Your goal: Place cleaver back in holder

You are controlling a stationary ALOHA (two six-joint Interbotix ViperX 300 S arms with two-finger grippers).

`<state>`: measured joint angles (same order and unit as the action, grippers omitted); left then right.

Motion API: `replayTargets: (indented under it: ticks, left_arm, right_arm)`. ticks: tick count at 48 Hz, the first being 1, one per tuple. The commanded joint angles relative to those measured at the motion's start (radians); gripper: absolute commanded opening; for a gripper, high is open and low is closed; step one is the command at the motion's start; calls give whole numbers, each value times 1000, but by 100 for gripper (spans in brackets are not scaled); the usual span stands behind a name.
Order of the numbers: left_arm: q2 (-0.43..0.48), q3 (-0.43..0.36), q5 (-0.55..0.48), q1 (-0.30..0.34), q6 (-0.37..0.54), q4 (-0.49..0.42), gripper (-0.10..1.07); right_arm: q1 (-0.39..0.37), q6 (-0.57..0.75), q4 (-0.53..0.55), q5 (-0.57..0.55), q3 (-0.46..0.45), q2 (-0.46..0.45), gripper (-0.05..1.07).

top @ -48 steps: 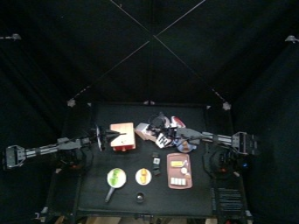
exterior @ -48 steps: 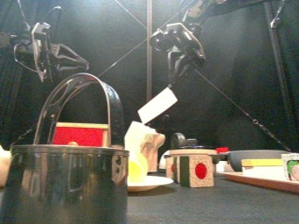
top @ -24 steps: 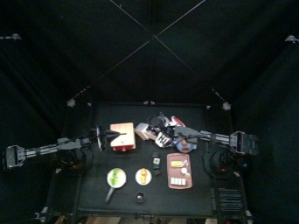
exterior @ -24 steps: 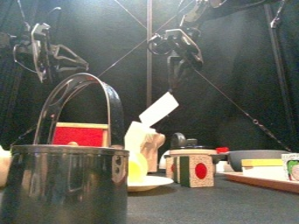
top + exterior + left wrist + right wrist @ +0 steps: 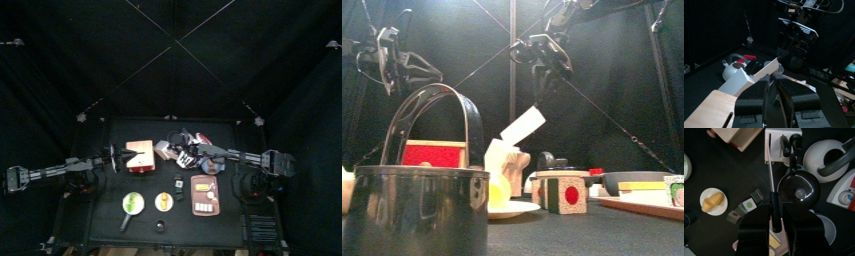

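My right gripper [image 5: 543, 62] is shut on the cleaver's handle and holds it in the air. The white blade [image 5: 524, 124] hangs tilted below it, above and just right of the holder [image 5: 138, 157]. The holder is a white block that shows in the front view [image 5: 433, 153] behind the pot. In the right wrist view the cleaver [image 5: 773, 183] is edge-on between my jaws. The left wrist view shows the holder's top [image 5: 717, 107] with the blade [image 5: 763, 71] beyond it. My left gripper [image 5: 118, 160] is part open and empty beside the holder's left side.
A metal pot with a bail handle [image 5: 422, 210] stands large at the front. A black lidded pot [image 5: 797, 188], a white bowl [image 5: 827, 155], a kettle [image 5: 734, 75], a plate of yellow food [image 5: 163, 201], a pan of green food [image 5: 132, 203] and a pinkish tray [image 5: 203, 196] crowd the table.
My right gripper has shifted very slightly to the left with the cleaver. The left arm has not moved.
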<state>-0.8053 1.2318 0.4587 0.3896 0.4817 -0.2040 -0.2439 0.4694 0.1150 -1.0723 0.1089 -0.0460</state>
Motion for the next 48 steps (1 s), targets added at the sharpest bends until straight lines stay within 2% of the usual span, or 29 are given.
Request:
replayTargets:
  ticks: [1,39,48]
  left_arm:
    - [2,-12,2,2,0,0,60]
    - [3,-12,2,2,-2,0,60]
    - [5,-12,-2,2,-2,0,60]
  right_arm:
    - [-5,-3,3,0,-29,-25,52]
    - [-12,-6,0,-14,-55,20,52]
    - [-18,-21,-5,-81,-100,54,52]
